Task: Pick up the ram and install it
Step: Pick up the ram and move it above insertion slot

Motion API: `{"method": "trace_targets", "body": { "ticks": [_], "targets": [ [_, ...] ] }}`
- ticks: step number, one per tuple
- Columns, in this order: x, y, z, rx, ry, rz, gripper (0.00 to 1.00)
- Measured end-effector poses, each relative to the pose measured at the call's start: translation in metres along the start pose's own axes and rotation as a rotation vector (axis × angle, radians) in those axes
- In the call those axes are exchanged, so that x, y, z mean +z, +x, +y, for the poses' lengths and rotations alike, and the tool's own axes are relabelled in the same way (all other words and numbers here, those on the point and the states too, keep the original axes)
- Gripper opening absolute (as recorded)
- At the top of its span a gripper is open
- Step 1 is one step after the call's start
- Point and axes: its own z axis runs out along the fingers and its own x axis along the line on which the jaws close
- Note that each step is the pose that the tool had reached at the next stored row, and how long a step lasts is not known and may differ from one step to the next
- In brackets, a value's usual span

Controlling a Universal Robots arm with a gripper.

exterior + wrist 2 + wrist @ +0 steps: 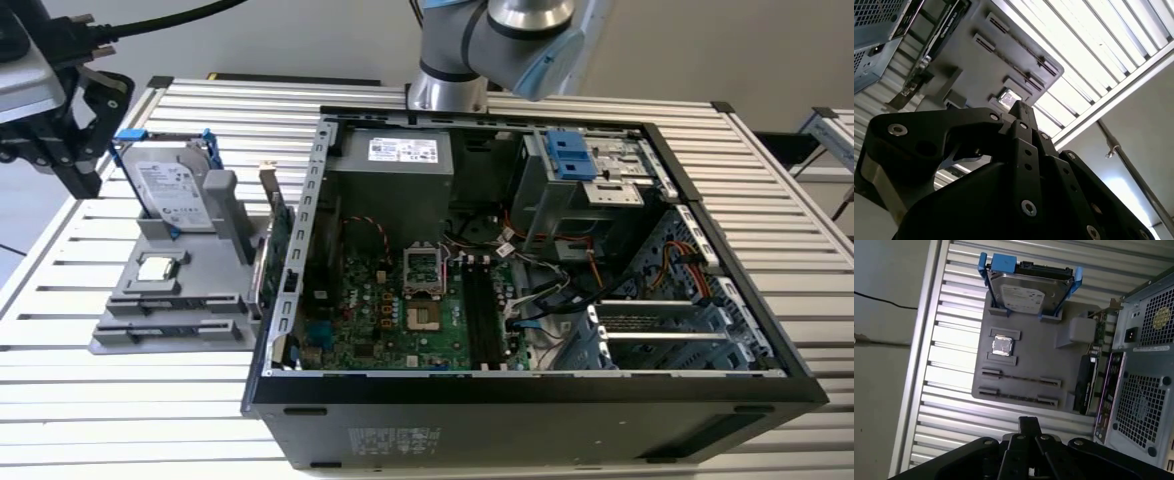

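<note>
— Slatted metal tabletop [134, 410] all round, and a pale wall behind it. Where are you over it?

— My pincer [78, 180] hangs above the tabletop's edge at the exterior view's left and touches nothing. In both wrist views its tips are pressed together, closed with nothing between them.

— What lies nearest to it?

— A grey holder [1054, 365], flat on the slats. Closest to me are its two long slotted rows. Next is a small square silver CPU chip [1002, 346] lying in its recess. At the holder's far end a silver hard drive [1026, 292] in a blue-tabbed frame stands on edge, leaning back.

— And the ram?

— The ram [1088, 382] is not in my grip. It stands on its long edge in the holder's two long slotted rows, a dark stick in each, well apart from my pincer. In the exterior view it sits at the holder's near end, in front of the CPU chip.

— And beyond that?

— The computer case [534, 420] lies on its side with the top open. Inside it the green motherboard [374, 320] shows, with long black memory slots [478, 310] running across it. Behind the case, my arm [447, 90] rises from the tabletop.
</note>
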Motion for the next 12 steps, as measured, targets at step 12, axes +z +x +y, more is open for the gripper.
{"method": "trace_targets", "body": {
  "ticks": [12],
  "targets": [
    [0.0, 0.0001, 0.0, -0.1, 0.0008, 0.0049, 0.0]
  ]
}}
